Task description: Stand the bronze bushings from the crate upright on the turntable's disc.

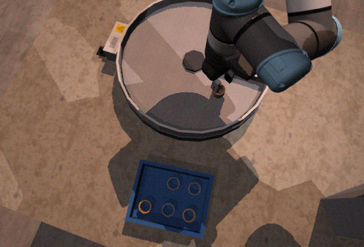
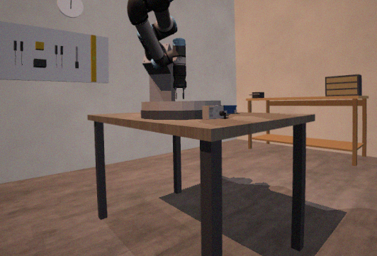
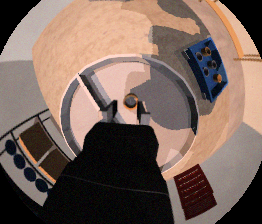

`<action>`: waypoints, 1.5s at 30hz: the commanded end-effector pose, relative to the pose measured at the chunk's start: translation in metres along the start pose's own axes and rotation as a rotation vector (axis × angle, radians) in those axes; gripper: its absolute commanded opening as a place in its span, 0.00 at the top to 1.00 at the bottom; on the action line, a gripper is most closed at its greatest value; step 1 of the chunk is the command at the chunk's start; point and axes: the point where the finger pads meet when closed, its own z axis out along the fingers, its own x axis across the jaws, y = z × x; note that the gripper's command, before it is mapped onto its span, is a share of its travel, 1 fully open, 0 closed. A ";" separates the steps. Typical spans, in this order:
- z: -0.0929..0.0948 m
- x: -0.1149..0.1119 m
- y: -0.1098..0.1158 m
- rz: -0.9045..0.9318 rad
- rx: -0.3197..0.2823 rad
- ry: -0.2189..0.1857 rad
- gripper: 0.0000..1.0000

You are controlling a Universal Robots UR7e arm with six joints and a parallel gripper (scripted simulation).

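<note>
A bronze bushing (image 1: 219,96) (image 3: 125,103) stands upright on the turntable's disc (image 1: 164,31), away from the hub (image 1: 193,61) and towards the crate side. My gripper (image 1: 222,81) (image 2: 180,96) (image 3: 127,106) is open just above it, with a gap between each finger and the bushing in the wrist view. The blue crate (image 1: 134,191) (image 2: 230,108) holds a bronze bushing (image 1: 139,206) at its left and another bronze bushing (image 1: 183,215) at its lower right. Three steel bushings are also in it: one (image 1: 167,183), a second (image 1: 188,189) and a third (image 1: 162,209).
The turntable's raised rim (image 1: 119,68) (image 2: 181,105) surrounds the disc. A white box with a warning label (image 1: 113,39) (image 2: 212,112) is beside the rim. The arm covers the disc's upper right in the top view. The crate has raised walls.
</note>
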 end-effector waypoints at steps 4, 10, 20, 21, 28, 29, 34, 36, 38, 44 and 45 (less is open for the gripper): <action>-0.017 0.000 -0.001 0.000 0.004 -0.001 0.22; -0.016 0.000 0.000 0.001 0.003 -0.002 0.22; -0.016 0.000 0.000 0.001 0.003 -0.002 0.22; -0.016 0.000 0.000 0.001 0.003 -0.002 0.22; -0.016 0.000 0.000 0.001 0.003 -0.002 0.22; -0.016 0.000 0.000 0.001 0.003 -0.002 0.22; -0.016 0.000 0.000 0.001 0.003 -0.002 0.22; -0.016 0.000 0.000 0.001 0.003 -0.002 0.22; -0.016 0.000 0.000 0.001 0.003 -0.002 0.24; -0.015 0.003 -0.002 0.001 0.002 -0.001 0.24; -0.015 0.005 -0.002 0.001 0.001 -0.001 0.24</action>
